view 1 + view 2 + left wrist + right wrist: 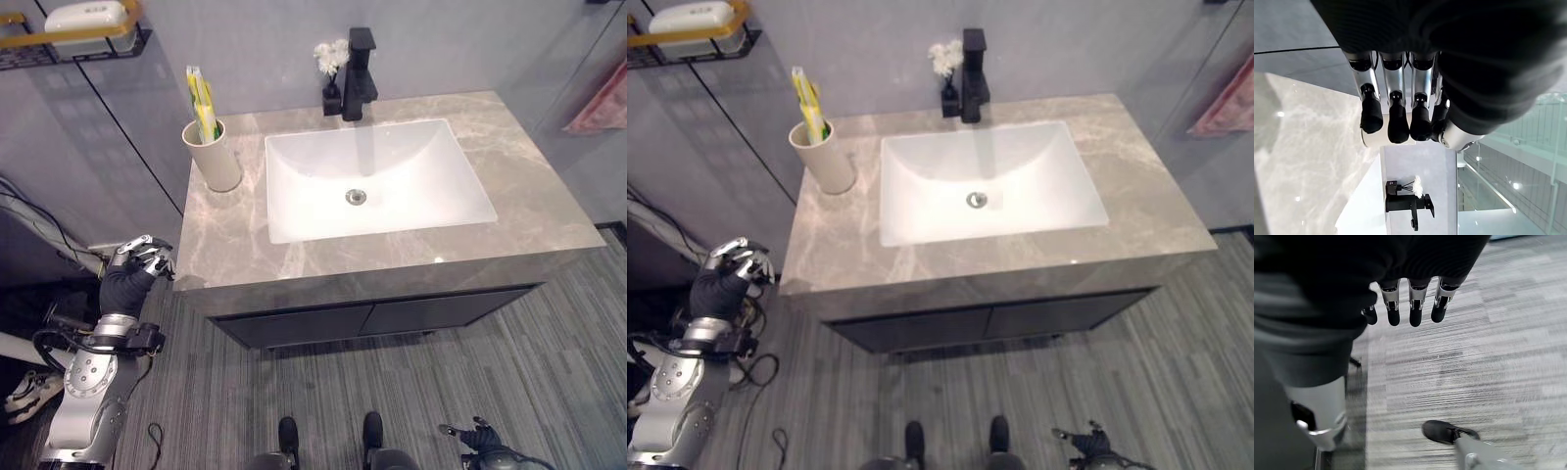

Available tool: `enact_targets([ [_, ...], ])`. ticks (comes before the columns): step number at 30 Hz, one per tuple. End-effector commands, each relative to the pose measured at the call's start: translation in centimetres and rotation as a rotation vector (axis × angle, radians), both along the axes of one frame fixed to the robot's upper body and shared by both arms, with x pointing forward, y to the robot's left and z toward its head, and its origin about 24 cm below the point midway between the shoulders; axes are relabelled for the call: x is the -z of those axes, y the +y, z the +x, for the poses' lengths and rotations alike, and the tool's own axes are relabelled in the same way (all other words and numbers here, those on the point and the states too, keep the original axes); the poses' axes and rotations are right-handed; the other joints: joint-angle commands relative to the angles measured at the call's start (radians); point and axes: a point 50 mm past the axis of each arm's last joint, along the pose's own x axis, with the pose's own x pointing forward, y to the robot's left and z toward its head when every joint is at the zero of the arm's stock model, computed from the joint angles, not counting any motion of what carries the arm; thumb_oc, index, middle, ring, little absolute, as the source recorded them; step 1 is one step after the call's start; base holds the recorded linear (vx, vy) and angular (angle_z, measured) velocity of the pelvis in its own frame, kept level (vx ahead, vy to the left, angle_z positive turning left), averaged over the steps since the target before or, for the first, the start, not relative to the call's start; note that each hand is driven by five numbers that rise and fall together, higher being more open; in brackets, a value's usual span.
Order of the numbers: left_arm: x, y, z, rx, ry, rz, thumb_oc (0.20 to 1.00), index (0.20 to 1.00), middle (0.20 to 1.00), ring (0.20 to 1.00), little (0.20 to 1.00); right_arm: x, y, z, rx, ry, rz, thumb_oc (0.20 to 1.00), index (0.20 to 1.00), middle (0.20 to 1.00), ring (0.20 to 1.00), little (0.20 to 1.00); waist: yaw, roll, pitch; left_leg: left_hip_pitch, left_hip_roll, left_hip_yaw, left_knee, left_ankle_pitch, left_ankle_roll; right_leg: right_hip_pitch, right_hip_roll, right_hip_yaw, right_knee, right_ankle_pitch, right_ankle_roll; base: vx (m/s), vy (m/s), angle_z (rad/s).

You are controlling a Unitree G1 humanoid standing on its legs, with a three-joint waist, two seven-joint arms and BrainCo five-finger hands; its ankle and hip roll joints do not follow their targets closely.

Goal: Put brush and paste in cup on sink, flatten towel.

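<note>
A cream cup (214, 157) stands at the back left of the marble countertop (225, 245). A yellow-green toothbrush and paste tube (202, 101) stick up out of it. At the far right a pink towel (600, 104) hangs on the wall. My left hand (137, 269) hovers just off the counter's front left corner, its fingers (1398, 120) loosely bent and holding nothing. My right hand (480, 437) hangs low over the floor at the lower right, its fingers (1415, 313) relaxed and empty.
A white basin (377, 181) is set into the countertop, with a black faucet (359, 73) and a small vase of white flowers (331, 69) behind it. A wall shelf with a soap dish (83, 24) hangs at the upper left. Dark cabinet drawers (372, 318) sit below the counter.
</note>
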Motion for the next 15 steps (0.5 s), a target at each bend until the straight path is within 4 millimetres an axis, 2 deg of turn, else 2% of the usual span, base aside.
enact_targets([
  [1,-4.0,0.1,-0.2,0.013,-0.18,0.111,0.2,0.2,0.2,0.2,0.2,-1.0,-0.7,1.5,0.05,-0.103,-0.016,1.0,1.0,1.0,1.0,1.0,-0.037,-0.032,0.007,-0.007,-0.012,0.02,0.24,-0.217,0.014,-0.048,-0.129,0.049,0.158,0.045,0.103,-0.06,0.265,0.07],
  [2,-4.4,-0.1,0.0,0.027,-0.191,0.125,0.2,0.2,0.2,0.2,0.2,-1.3,-0.8,1.8,0.113,-0.158,0.002,1.0,1.0,1.0,1.0,1.0,-0.049,-0.03,0.015,0.007,-0.028,0.022,0.238,-0.22,0.03,-0.074,-0.14,0.081,0.195,0.092,0.106,-0.06,0.35,-0.01],
  [3,-4.5,-0.2,-0.1,0.033,-0.194,0.135,0.2,0.2,0.2,0.2,0.2,-1.4,-0.9,1.9,0.144,-0.181,0.008,1.0,1.0,1.0,1.0,1.0,-0.057,-0.024,0.019,0.019,-0.036,0.021,0.233,-0.222,0.039,-0.088,-0.138,0.101,0.218,0.109,0.103,-0.07,0.433,-0.11],
  [4,-4.8,-0.1,0.0,0.03,-0.199,0.165,0.2,0.2,0.2,0.2,0.2,-1.4,-0.6,2.0,0.155,-0.205,0.025,1.0,1.0,1.0,1.0,1.0,-0.061,-0.014,0.024,0.036,-0.044,0.031,0.222,-0.219,0.056,-0.118,-0.121,0.095,0.263,0.094,0.092,-0.04,0.267,-0.11],
  [6,-4.8,-0.1,0.0,0.03,-0.199,0.166,0.2,0.2,0.2,0.2,0.2,-1.4,-0.5,2.0,0.155,-0.205,0.025,1.0,1.0,1.0,1.0,1.0,-0.059,-0.015,0.024,0.038,-0.044,0.033,0.22,-0.219,0.056,-0.121,-0.121,0.098,0.268,0.091,0.092,0.01,0.178,-0.24],
  [7,-5.0,-0.6,0.3,0.061,-0.198,0.2,0.2,0.2,0.2,0.2,0.2,-0.8,-0.2,0.8,0.175,-0.185,0.056,1.0,1.0,1.0,1.0,1.0,-0.088,0.003,0.022,0.077,-0.049,0.016,0.19,-0.219,0.066,-0.151,-0.021,0.15,0.301,0.015,0.073,0.05,0.217,-0.38],
  [8,-5.2,-0.7,0.4,0.065,-0.203,0.2,0.2,0.2,0.2,0.2,0.2,-0.5,0.0,0.2,0.184,-0.169,0.066,1.0,1.0,1.0,1.0,1.0,-0.093,0.003,0.02,0.088,-0.054,0.014,0.18,-0.214,0.068,-0.171,-0.003,0.155,0.301,0.01,0.07,0.09,0.259,-0.34],
  [10,-5.3,-0.8,0.5,0.065,-0.208,0.209,0.2,0.2,0.2,0.2,0.2,-0.4,0.1,-0.2,0.189,-0.156,0.067,1.0,1.0,1.0,1.0,1.0,-0.091,0.002,0.017,0.108,-0.057,0.021,0.162,-0.213,0.067,-0.18,0.0,0.128,0.272,0.018,0.07,0.08,0.079,-0.04],
  [11,-5.2,-0.6,0.4,0.054,-0.209,0.217,0.2,0.2,0.2,0.2,0.2,0.0,0.2,-0.9,0.196,-0.124,0.072,1.0,1.0,1.0,1.0,1.0,-0.092,0.002,0.015,0.138,-0.058,0.035,0.138,-0.219,0.064,-0.204,-0.007,0.08,0.218,0.05,0.076,0.12,0.034,-0.08],
  [15,-5.2,-0.9,0.6,0.054,-0.215,0.203,0.2,0.2,0.2,0.2,0.2,0.8,0.5,-2.9,0.223,-0.054,0.093,1.0,1.0,1.0,1.0,1.0,-0.117,0.0,0.021,0.189,-0.061,0.004,0.133,-0.257,0.055,-0.266,0.009,0.12,0.119,0.089,0.1,0.19,-0.006,-0.01],
])
